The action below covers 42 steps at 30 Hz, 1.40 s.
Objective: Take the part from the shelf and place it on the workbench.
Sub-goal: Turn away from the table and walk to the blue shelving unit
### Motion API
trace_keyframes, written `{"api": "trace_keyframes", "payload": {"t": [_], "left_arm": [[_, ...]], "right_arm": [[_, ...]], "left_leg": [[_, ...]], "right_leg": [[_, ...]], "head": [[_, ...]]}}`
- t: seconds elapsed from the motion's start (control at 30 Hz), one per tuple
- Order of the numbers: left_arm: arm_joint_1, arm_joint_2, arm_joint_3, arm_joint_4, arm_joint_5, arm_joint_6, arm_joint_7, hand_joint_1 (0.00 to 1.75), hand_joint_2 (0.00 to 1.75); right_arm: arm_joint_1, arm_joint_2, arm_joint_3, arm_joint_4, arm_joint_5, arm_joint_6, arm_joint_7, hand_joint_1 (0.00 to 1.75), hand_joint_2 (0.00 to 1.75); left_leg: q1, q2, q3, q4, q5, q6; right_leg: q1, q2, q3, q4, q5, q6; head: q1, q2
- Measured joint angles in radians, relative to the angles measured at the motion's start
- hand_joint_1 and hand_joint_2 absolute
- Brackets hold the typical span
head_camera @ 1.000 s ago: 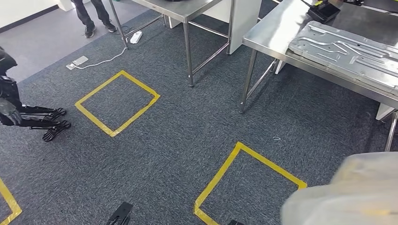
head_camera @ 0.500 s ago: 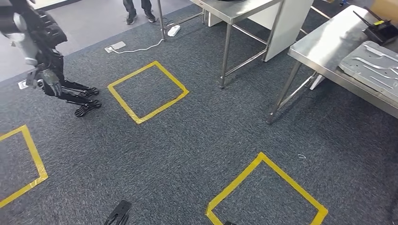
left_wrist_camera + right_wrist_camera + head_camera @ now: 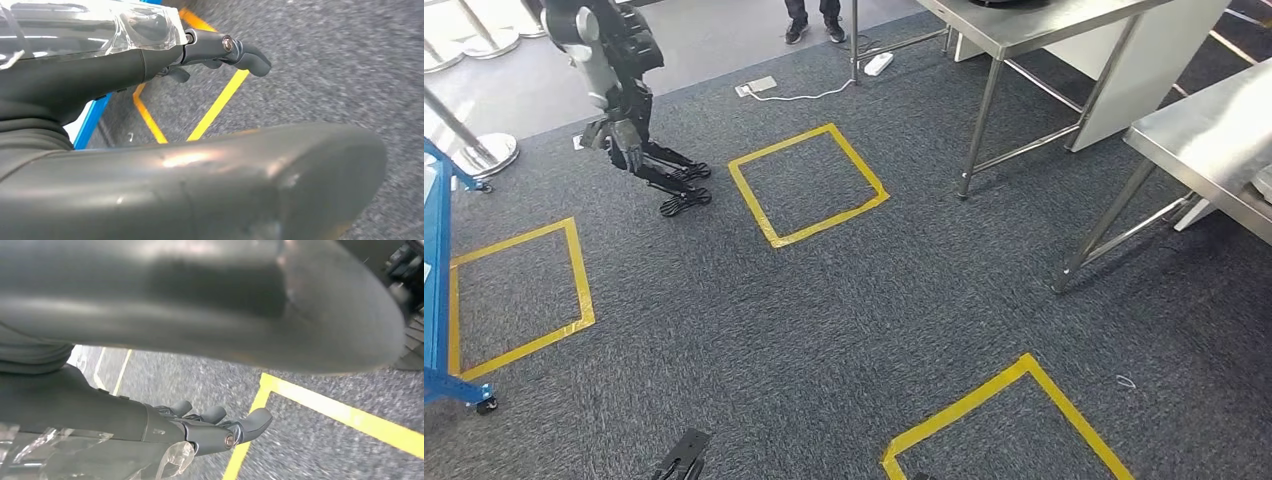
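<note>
The whole head view has swung since a second ago: the steel surface (image 3: 1214,140) that carried the grey pressed part has slid out to 3 o'clock, and a blue shelf frame (image 3: 436,290) now edges in at 9 o'clock (the camera is turning, not the furniture). The part itself is not visible on that frame. Left hand (image 3: 200,50) and right hand (image 3: 200,427) hang with fingers loosely apart, holding nothing, so the pickup looks still ahead
</note>
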Motion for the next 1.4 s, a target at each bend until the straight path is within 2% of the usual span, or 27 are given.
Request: {"api": "trace_keyframes", "payload": {"t": [0.03,0.07,0.13,0.2,0.27,0.33,0.4,0.43,0.47,0.5,0.53,0.57,0.63,0.7,0.77,0.83,0.9,0.97,1.0,1.03,1.07,1.17,1.2,1.27,1.3,1.33,1.4], "left_arm": [[0.001,0.0,0.0,0.0,0.0,0.0,0.0,0.0,0.0],[0.0,0.0,-0.001,0.0,0.0,0.0,0.0,0.0,0.0],[-0.003,0.0,-0.001,0.0,0.0,0.0,-0.002,0.0,0.0],[-0.004,0.0,-0.002,0.0,0.0,0.001,-0.003,0.0,0.0],[0.001,0.001,-0.002,0.0,0.0,0.002,-0.003,0.0,0.0],[0.002,0.002,-0.002,0.0,0.0,0.003,-0.003,0.0,0.0],[-0.001,0.002,-0.002,0.0,0.0,0.003,-0.003,0.0,0.0],[-0.003,0.002,-0.002,0.0,0.0,0.003,-0.003,0.0,0.0],[-0.003,0.002,-0.002,0.0,0.0,0.003,-0.003,0.0,0.0],[-0.002,0.002,-0.002,0.0,0.0,0.003,-0.003,0.0,0.0],[-0.001,0.001,-0.002,0.0,0.0,0.003,-0.003,0.0,0.0],[-0.001,0.001,-0.002,0.0,0.0,0.003,-0.003,0.0,0.0],[-0.001,0.001,-0.002,0.0,0.0,0.003,-0.003,0.0,0.0],[-0.001,0.0,-0.002,0.0,0.0,0.003,-0.003,0.0,0.0],[0.004,0.001,-0.002,0.0,0.0,0.002,-0.003,0.0,0.0],[0.009,-0.001,-0.003,0.0,0.0,0.002,-0.003,0.0,0.0],[0.007,-0.002,-0.004,0.0,0.0,0.001,-0.003,0.0,0.0],[0.004,-0.002,-0.004,0.0,0.0,0.0,-0.003,0.0,0.0],[0.004,-0.002,-0.004,0.0,0.0,0.0,-0.003,0.0,0.0],[0.005,-0.002,-0.004,0.0,0.0,0.0,-0.003,0.0,0.0],[0.005,-0.002,-0.004,0.0,0.0,0.0,-0.003,0.0,0.0],[0.0,-0.002,-0.004,0.0,0.0,0.0,-0.003,0.0,0.0],[0.0,-0.002,-0.004,0.0,0.0,0.0,-0.003,0.0,0.0],[0.002,-0.001,-0.004,0.0,0.001,0.001,-0.003,0.0,0.0],[0.004,-0.001,-0.003,0.0,0.001,0.001,-0.003,0.0,0.0],[0.004,-0.001,-0.003,0.0,0.001,0.002,-0.003,0.0,0.0],[0.001,-0.001,-0.003,0.0,0.001,0.003,-0.003,0.0,0.0]], "right_arm": [[-0.001,0.0,0.0,0.0,0.0,0.0,0.0,0.0,0.0],[-0.003,0.0,0.0,0.0,0.0,0.0,-0.001,0.0,0.0],[-0.004,0.001,0.0,0.0,0.0,0.0,-0.001,0.0,0.0],[-0.004,0.001,0.0,0.0,0.001,-0.001,-0.002,0.0,0.0],[-0.007,0.002,0.0,0.0,0.001,-0.002,-0.003,0.0,0.0],[-0.008,0.002,0.0,0.0,0.001,-0.002,-0.004,0.0,0.0],[-0.005,0.001,0.0,0.0,0.001,-0.002,-0.005,0.0,0.0],[-0.003,0.001,0.001,0.0,0.0,-0.002,-0.005,0.0,0.0],[-0.002,0.001,0.001,0.0,0.0,-0.002,-0.005,0.0,0.0],[-0.001,0.001,0.002,0.0,0.0,-0.002,-0.005,0.0,0.0],[-0.001,0.001,0.002,0.0,-0.001,-0.002,-0.005,0.0,0.0],[0.0,0.001,0.002,0.0,-0.001,-0.003,-0.005,0.0,0.0],[0.0,0.0,0.002,0.001,-0.001,-0.004,-0.005,0.0,0.0],[-0.001,0.0,0.002,0.001,-0.001,-0.005,-0.005,0.0,0.0],[-0.006,0.001,0.002,0.001,-0.001,-0.004,-0.006,0.0,0.0],[-0.008,0.001,0.002,0.001,-0.001,-0.005,-0.007,0.0,0.0],[-0.005,0.0,0.002,0.001,-0.001,-0.006,-0.007,0.0,0.0],[-0.003,-0.001,0.002,0.001,-0.001,-0.006,-0.007,0.0,0.0],[-0.003,-0.001,0.002,0.002,-0.002,-0.006,-0.007,0.0,0.0],[-0.003,-0.001,0.002,0.002,-0.002,-0.006,-0.007,0.0,0.0],[-0.004,-0.001,0.002,0.002,-0.002,-0.006,-0.008,0.0,0.0],[-0.005,-0.001,0.002,0.002,-0.001,-0.005,-0.009,0.0,0.0],[-0.005,-0.001,0.002,0.002,-0.001,-0.005,-0.009,0.0,0.0],[-0.009,-0.001,0.002,0.002,0.0,-0.005,-0.01,0.0,0.0],[-0.01,-0.001,0.002,0.002,0.0,-0.005,-0.011,0.0,0.0],[-0.011,-0.001,0.003,0.002,0.0,-0.005,-0.012,0.0,0.0],[-0.008,-0.001,0.003,0.002,0.0,-0.005,-0.012,0.0,0.0]], "left_leg": [[0.0,0.004,0.021,-0.035,0.021,0.001],[-0.001,0.016,0.06,-0.104,0.052,0.004],[-0.009,0.061,0.138,-0.25,0.099,0.013],[-0.02,0.078,0.162,-0.306,0.11,0.023],[-0.021,0.054,0.16,-0.31,0.115,0.034],[-0.016,0.032,0.165,-0.319,0.121,0.047],[-0.013,0.009,0.169,-0.322,0.125,0.056],[-0.013,-0.004,0.169,-0.321,0.125,0.058],[-0.013,-0.019,0.169,-0.321,0.125,0.058],[-0.012,-0.034,0.17,-0.32,0.125,0.058],[-0.011,-0.05,0.171,-0.319,0.125,0.058],[-0.009,-0.066,0.172,-0.317,0.124,0.056],[-0.006,-0.095,0.169,-0.308,0.119,0.047],[-0.005,-0.117,0.161,-0.303,0.119,0.034],[0.0,-0.133,0.155,-0.306,0.124,0.022],[0.0,-0.09,0.138,-0.276,0.105,0.013],[-0.002,-0.023,0.085,-0.163,0.046,0.006],[-0.001,-0.005,0.021,-0.025,-0.008,0.002],[-0.001,-0.003,0.007,0.006,-0.014,0.002],[-0.001,-0.001,0.014,-0.007,-0.001,0.004],[-0.002,0.006,0.042,-0.059,0.027,0.006],[-0.014,0.065,0.147,-0.263,0.101,0.021],[-0.02,0.075,0.159,-0.291,0.107,0.026],[-0.027,0.057,0.157,-0.3,0.11,0.038],[-0.026,0.045,0.159,-0.304,0.113,0.044],[-0.023,0.034,0.161,-0.309,0.116,0.052],[-0.017,0.01,0.165,-0.315,0.121,0.063]], "right_leg": [[0.0,-0.013,0.001,0.0,-0.001,0.0],[0.001,-0.025,0.004,0.0,-0.003,0.002],[0.005,-0.048,0.009,0.001,-0.009,0.009],[0.009,-0.067,0.013,0.0,-0.013,0.018],[0.008,-0.082,0.016,-0.001,-0.017,0.026],[0.004,-0.051,0.006,0.034,-0.046,0.034],[0.001,0.002,-0.046,0.151,-0.109,0.037],[0.001,0.017,-0.081,0.223,-0.137,0.039],[0.0,0.023,-0.109,0.276,-0.15,0.041],[-0.001,0.026,-0.122,0.295,-0.145,0.043],[-0.003,0.029,-0.115,0.272,-0.12,0.045],[-0.007,0.036,-0.09,0.212,-0.082,0.047],[-0.017,0.084,-0.031,0.077,-0.022,0.05],[-0.02,0.113,-0.007,0.021,-0.007,0.044],[-0.014,0.092,-0.008,0.019,-0.004,0.031],[-0.012,0.067,-0.007,0.015,0.0,0.015],[-0.008,0.039,-0.007,0.013,0.0,0.003],[-0.002,0.01,-0.006,0.013,-0.002,-0.001],[-0.001,-0.004,-0.006,0.014,-0.003,-0.002],[0.0,-0.017,-0.005,0.014,-0.005,-0.002],[0.0,-0.029,-0.004,0.014,-0.006,-0.001],[0.005,-0.062,0.004,0.014,-0.014,0.01],[0.007,-0.072,0.006,0.014,-0.016,0.014],[0.006,-0.09,0.01,0.011,-0.018,0.024],[0.004,-0.085,0.012,0.013,-0.023,0.029],[0.001,-0.065,0.006,0.028,-0.036,0.033],[-0.002,-0.005,-0.036,0.122,-0.09,0.037]], "head": [[0.0,0.0],[0.0,0.0],[0.0,0.0],[0.002,0.0],[0.002,0.0],[0.003,0.0],[0.005,0.0],[0.006,0.0],[0.007,0.0],[0.007,0.0],[0.007,0.0],[0.007,0.0],[0.007,0.0],[0.007,0.0],[0.006,0.0],[0.005,0.0],[0.002,0.0],[0.001,0.0],[0.001,0.0],[0.0,0.0],[0.0,0.0],[0.001,0.0],[0.002,0.0],[0.003,0.0],[0.003,0.0],[0.004,0.0],[0.006,0.0]]}}
